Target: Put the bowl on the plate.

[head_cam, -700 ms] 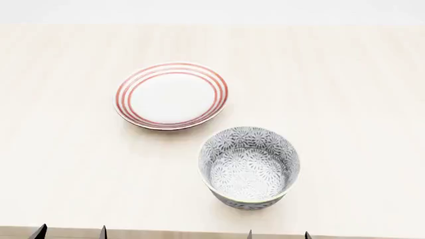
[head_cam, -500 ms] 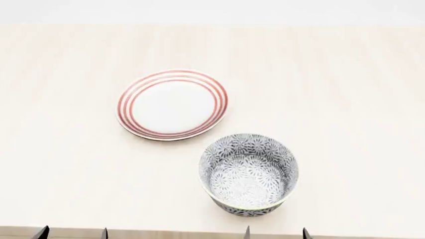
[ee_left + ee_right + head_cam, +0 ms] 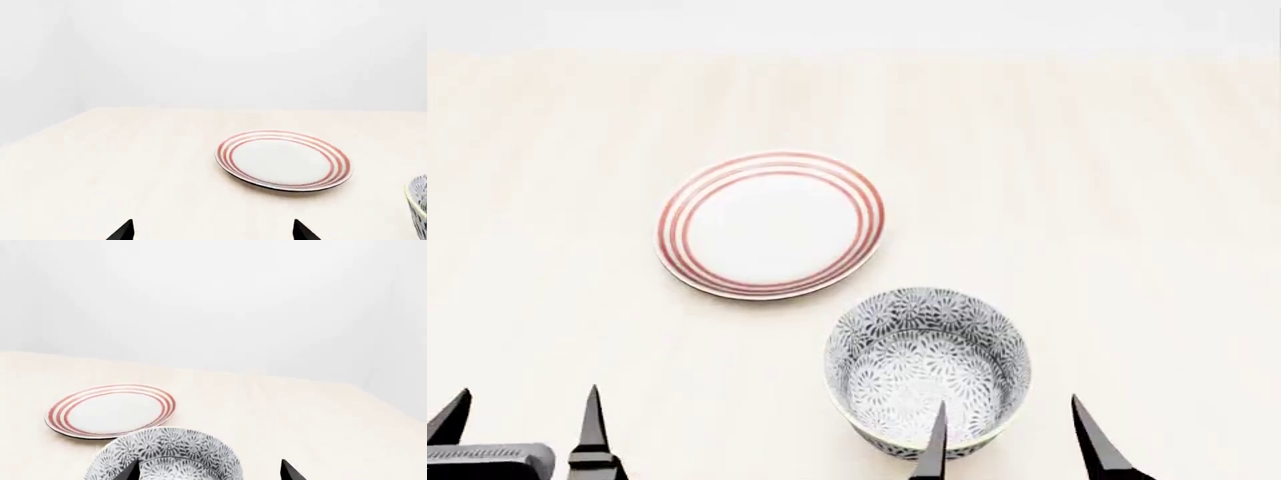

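Observation:
The bowl (image 3: 928, 368), white with a dense grey-blue floral pattern, stands upright on the pale table (image 3: 1121, 200) near its front edge; it also shows in the right wrist view (image 3: 167, 457) and at the edge of the left wrist view (image 3: 419, 200). The plate (image 3: 771, 223), white with red rings, lies empty just behind and left of it (image 3: 283, 160) (image 3: 110, 410). My right gripper (image 3: 1014, 440) is open at the bowl's near right side, one fingertip over the bowl's near rim, the other outside it. My left gripper (image 3: 521, 425) is open at the front left, holding nothing.
The table's far edge meets a plain white wall (image 3: 267, 60). The table's left edge (image 3: 40, 132) shows in the left wrist view.
The view has shifted, so plate and bowl sit lower in the head view. Both grippers' fingertips have risen further into view, the right one reaching the bowl's near rim.

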### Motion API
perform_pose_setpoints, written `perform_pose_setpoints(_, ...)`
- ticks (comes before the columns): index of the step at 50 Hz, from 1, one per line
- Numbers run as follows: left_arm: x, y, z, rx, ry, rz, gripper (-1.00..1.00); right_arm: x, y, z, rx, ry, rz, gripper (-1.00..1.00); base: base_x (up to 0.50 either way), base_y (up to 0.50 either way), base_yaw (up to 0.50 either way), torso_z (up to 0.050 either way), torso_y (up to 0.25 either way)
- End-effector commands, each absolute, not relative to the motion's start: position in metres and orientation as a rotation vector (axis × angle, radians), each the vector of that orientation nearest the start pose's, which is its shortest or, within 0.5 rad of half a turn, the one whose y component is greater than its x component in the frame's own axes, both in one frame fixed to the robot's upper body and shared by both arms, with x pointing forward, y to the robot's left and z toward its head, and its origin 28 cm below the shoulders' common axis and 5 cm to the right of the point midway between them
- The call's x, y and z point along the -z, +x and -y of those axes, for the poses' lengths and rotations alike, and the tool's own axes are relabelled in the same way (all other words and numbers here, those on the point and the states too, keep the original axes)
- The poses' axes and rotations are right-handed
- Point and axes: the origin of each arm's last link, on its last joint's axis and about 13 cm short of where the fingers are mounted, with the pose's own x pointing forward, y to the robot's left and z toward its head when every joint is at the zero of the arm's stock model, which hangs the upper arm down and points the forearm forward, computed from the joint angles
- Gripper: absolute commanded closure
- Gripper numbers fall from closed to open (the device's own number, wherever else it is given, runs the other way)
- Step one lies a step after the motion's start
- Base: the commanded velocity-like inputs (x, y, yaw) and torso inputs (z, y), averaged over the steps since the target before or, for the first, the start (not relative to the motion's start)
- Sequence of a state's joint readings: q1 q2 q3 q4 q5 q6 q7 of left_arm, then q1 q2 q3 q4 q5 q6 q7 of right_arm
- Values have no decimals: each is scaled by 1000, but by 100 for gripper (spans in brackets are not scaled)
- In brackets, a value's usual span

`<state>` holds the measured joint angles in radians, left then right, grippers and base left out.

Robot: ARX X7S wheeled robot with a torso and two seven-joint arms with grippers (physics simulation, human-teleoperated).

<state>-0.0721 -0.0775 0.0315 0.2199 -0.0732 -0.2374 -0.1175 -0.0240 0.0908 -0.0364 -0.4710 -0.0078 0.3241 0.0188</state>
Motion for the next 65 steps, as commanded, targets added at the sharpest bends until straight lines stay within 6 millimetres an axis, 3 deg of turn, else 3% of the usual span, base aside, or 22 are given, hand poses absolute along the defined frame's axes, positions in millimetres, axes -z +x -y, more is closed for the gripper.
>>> perform_pose_setpoints(1, -102, 225, -220, -138, -39, 207, -100, -140, 162, 118, -11, -165, 293, -100, 0, 0, 0, 0, 0)
perform_pose_setpoints(8, -97, 229, -217, -132, -34, 179, -100, -134, 160, 120, -6, -148, 275, -100, 0, 0, 0, 0, 0)
perform_pose_setpoints(14, -92, 228, -218, -135, -28, 162, -100, -141, 155, 117, -17, -125, 304, -100, 45, 0, 0, 0, 0)
perform_pose_setpoints(43, -104, 230, -227, -180, -52, 178, -100, -138, 167, 115, -25, -121, 283, -100, 500, 0, 0, 0, 0)
perform_pose_setpoints(52, -103, 230, -227, -181, -50, 176, -100, -139, 162, 118, 12, -136, 291, -100, 222, 0, 0, 0, 2)
perform_pose_setpoints(65, -101, 228, -226, -181, -54, 167, -100, -153, 141, 127, -25, -178, 109, -100, 0, 0, 0, 0, 0)
